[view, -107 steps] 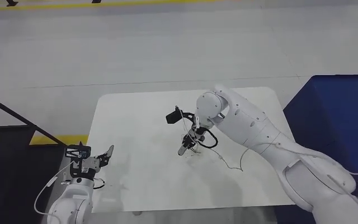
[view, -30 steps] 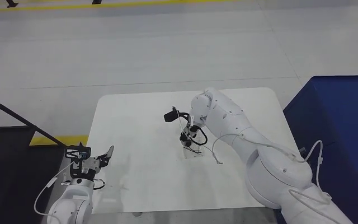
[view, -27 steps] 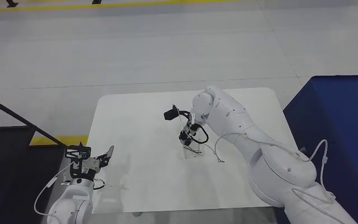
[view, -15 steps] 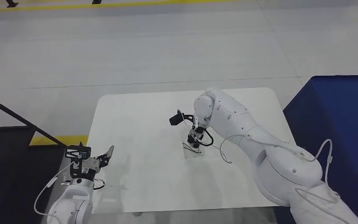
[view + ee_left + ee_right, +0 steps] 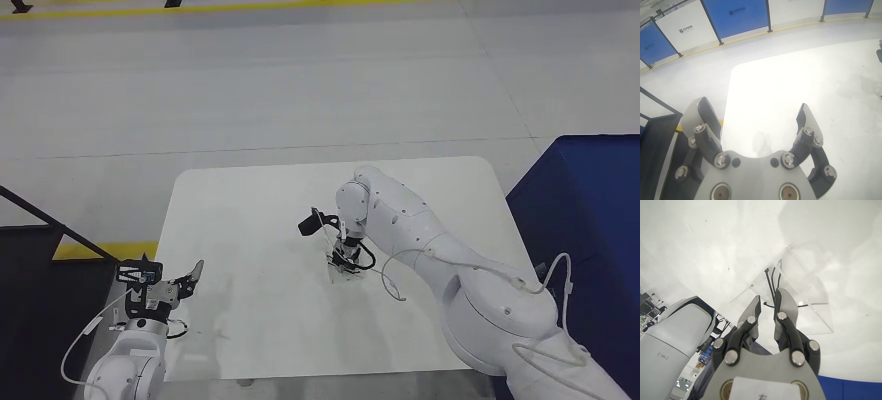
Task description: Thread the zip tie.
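Observation:
Several black zip ties lie loose on a small clear plate (image 5: 810, 291) near the middle of the white table (image 5: 250, 200). One tie head (image 5: 765, 303) sits in the gap between my right gripper's fingers. My right gripper (image 5: 768, 293) points down at the plate (image 5: 346, 270), its fingers a narrow gap apart, and I cannot tell whether either pad touches a strap. From above, the right gripper (image 5: 343, 258) stands over the plate. My left gripper (image 5: 753, 102) hangs wide open and empty over the table's near left edge (image 5: 190, 278).
A thin white cable (image 5: 390, 290) trails over the table beside the right arm. A blue panel (image 5: 590, 200) stands off the table's right side. Black railings (image 5: 40, 215) run past the left corner.
The right arm has swung its elbow and lowered the wrist, keeping the gripper over the clear plate. The left arm has stayed still.

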Controlling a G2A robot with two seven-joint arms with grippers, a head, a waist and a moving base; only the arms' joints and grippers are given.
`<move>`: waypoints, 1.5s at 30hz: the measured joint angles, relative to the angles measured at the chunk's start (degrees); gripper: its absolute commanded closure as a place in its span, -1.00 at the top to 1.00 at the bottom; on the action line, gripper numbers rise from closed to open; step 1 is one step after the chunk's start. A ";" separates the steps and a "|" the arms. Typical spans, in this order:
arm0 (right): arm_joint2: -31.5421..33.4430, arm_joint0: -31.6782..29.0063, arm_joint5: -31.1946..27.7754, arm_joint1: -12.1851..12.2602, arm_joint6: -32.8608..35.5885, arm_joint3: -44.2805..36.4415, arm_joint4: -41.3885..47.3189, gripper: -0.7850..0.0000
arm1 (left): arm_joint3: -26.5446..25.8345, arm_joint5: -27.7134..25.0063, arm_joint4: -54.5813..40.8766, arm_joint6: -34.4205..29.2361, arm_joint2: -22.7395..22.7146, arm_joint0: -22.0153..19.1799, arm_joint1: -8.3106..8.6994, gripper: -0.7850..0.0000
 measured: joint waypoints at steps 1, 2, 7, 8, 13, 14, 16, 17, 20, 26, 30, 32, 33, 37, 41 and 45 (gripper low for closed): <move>0.00 -0.01 -0.15 -0.21 -0.15 0.44 -0.28 -0.61 | 0.00 0.00 0.00 0.00 0.00 0.00 0.00 1.00; 0.00 -0.01 -0.33 -0.41 -0.33 0.90 -0.42 -0.60 | 0.00 0.00 0.00 0.00 0.00 0.00 0.00 1.00; 0.00 -0.04 -0.95 -1.43 -0.95 2.90 -0.68 -0.68 | 0.00 0.00 0.00 0.00 0.00 0.00 0.00 1.00; 0.00 -0.09 -1.05 -1.61 -1.05 3.10 -0.80 -0.69 | 0.00 0.00 0.00 0.00 0.00 0.00 0.00 1.00; 0.00 -0.24 -1.48 -2.49 -1.48 4.30 -1.45 -0.71 | 0.00 0.00 0.00 0.00 0.00 0.00 0.00 1.00; 0.00 -0.24 -1.55 -2.62 -1.56 4.54 -1.51 -0.74 | 0.00 0.00 0.00 0.00 0.00 0.00 0.00 1.00; 0.00 -0.24 -1.71 -2.89 -1.71 5.07 -1.63 -0.78 | 0.00 0.00 0.00 0.00 0.00 0.00 0.00 1.00; 0.00 -0.26 -1.75 -3.00 -1.75 5.28 -1.66 -0.80 | 0.00 0.00 0.00 0.00 0.00 0.00 0.00 1.00; 0.00 -0.37 -1.78 -3.30 -1.78 5.89 -1.80 -1.00 | 0.00 0.00 0.00 0.00 0.00 0.00 0.00 1.00; 0.00 -0.37 -1.91 -3.55 -1.91 6.56 -1.20 -1.00 | 0.00 0.00 0.00 0.00 0.00 0.00 0.00 1.00; 0.00 -0.09 -2.04 -3.25 -2.04 6.17 0.14 -1.00 | 0.00 0.00 0.00 0.00 0.00 0.00 0.00 1.00; 0.00 0.19 -2.18 -2.85 -2.17 5.65 1.77 -1.00 | 0.00 0.00 0.00 0.00 0.00 0.00 0.00 1.00; 0.00 0.36 -2.18 -2.62 -2.16 5.34 2.53 -1.00 | 0.00 0.00 0.00 0.00 0.00 0.00 0.00 1.00; 0.00 1.49 -1.97 -1.27 -1.95 4.28 5.11 -1.00 | 0.00 0.00 0.00 0.00 0.00 0.00 0.00 1.00; 0.00 2.24 -1.67 0.29 -1.65 3.21 6.81 -1.00 | 0.00 0.00 0.00 0.00 0.00 0.00 0.00 1.00; 0.00 1.85 -1.04 1.47 -1.02 1.34 7.47 -1.00 | 0.00 0.00 0.00 0.00 0.00 0.00 0.00 1.00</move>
